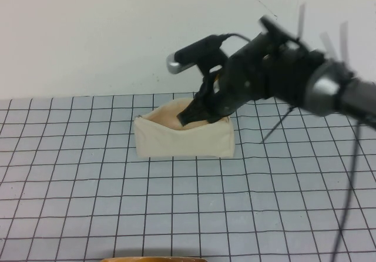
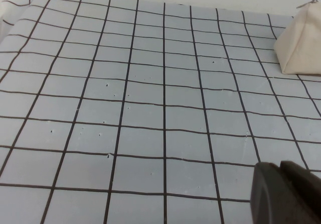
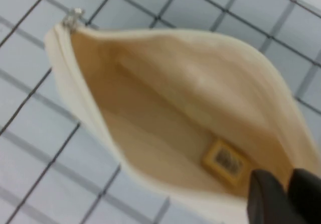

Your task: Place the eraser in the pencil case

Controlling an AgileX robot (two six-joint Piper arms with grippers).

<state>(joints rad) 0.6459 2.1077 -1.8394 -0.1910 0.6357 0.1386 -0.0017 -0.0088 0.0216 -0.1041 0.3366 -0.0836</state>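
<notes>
The cream-white pencil case (image 1: 182,141) stands on the gridded mat with its mouth open upward. My right gripper (image 1: 188,117) reaches down at its open mouth. In the right wrist view the pinkish-beige lining (image 3: 165,78) shows, and the small cream-yellow eraser (image 3: 225,159) with dark print lies inside on the bottom. My right gripper (image 3: 283,194) hangs well above the eraser, fingers slightly apart and holding nothing. My left gripper (image 2: 287,186) hovers over bare mat, fingers together, far from the pencil case's end (image 2: 301,43).
A zip pull (image 3: 74,17) sticks out at one end of the pouch. The gridded mat (image 1: 176,215) spreads out in front of the pouch. An orange-brown rim (image 1: 153,259) shows at the near edge. A white wall stands behind.
</notes>
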